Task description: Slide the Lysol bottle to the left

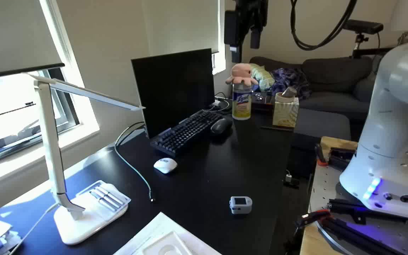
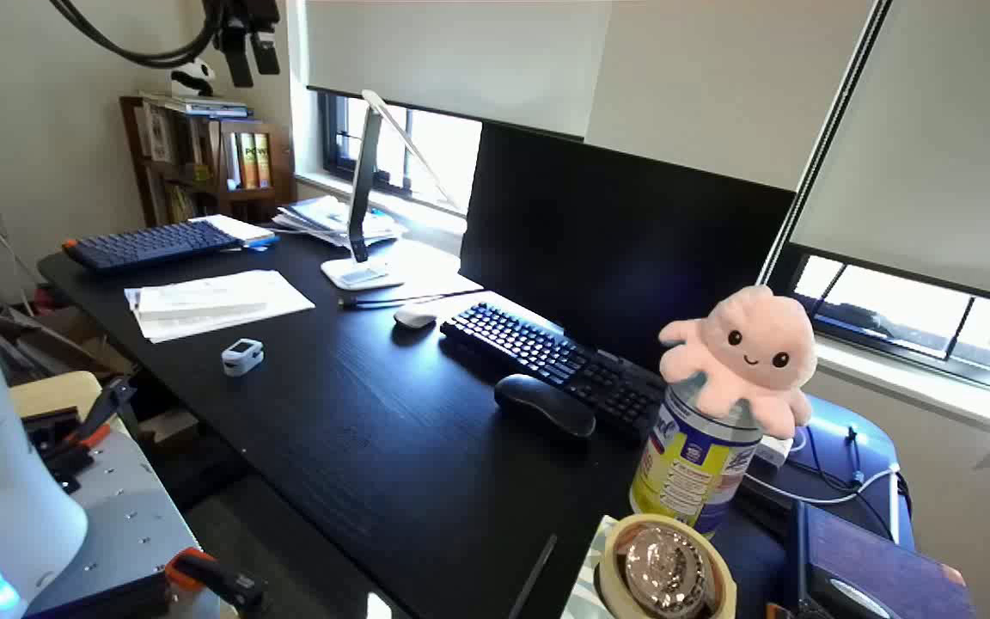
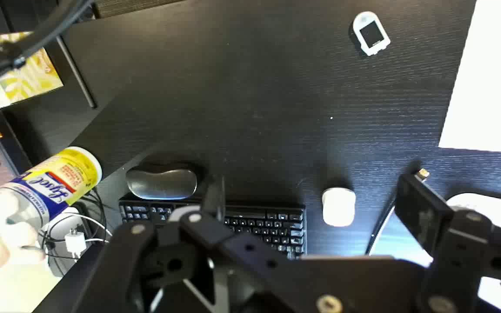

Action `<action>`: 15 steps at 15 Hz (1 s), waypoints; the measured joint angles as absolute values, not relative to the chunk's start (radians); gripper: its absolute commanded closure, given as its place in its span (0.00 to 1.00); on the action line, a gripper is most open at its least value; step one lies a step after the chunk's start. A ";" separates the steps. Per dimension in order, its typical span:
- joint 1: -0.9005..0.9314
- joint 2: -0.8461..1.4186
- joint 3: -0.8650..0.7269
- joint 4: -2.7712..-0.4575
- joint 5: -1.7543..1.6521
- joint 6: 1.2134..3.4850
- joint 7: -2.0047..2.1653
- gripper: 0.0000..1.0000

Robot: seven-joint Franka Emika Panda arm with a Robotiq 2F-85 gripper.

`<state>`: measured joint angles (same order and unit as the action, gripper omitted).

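Note:
The Lysol bottle stands upright on the black desk, with yellow body, blue-and-white label and clear upper part; it also shows in an exterior view and at the left of the wrist view. A pink octopus plush sits on its top, also seen in an exterior view. My gripper is high above the desk, well apart from the bottle; it also shows in an exterior view. In the wrist view the gripper has its fingers wide apart with nothing between them.
A yellowish tissue box with a tape roll on top stands near the bottle. A black mouse, keyboard and monitor are beside it. A white mouse, oximeter, lamp and papers lie farther along.

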<state>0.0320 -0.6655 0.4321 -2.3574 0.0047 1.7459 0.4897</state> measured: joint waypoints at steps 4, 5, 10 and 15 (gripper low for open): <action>0.036 -0.665 0.428 -2.357 0.005 1.746 0.490 0.00; 0.038 -0.664 0.425 -2.357 0.005 1.746 0.490 0.00; 0.004 -0.647 0.345 -2.321 -0.017 1.750 0.501 0.00; -0.132 -0.560 0.187 -2.205 -0.059 1.759 0.515 0.00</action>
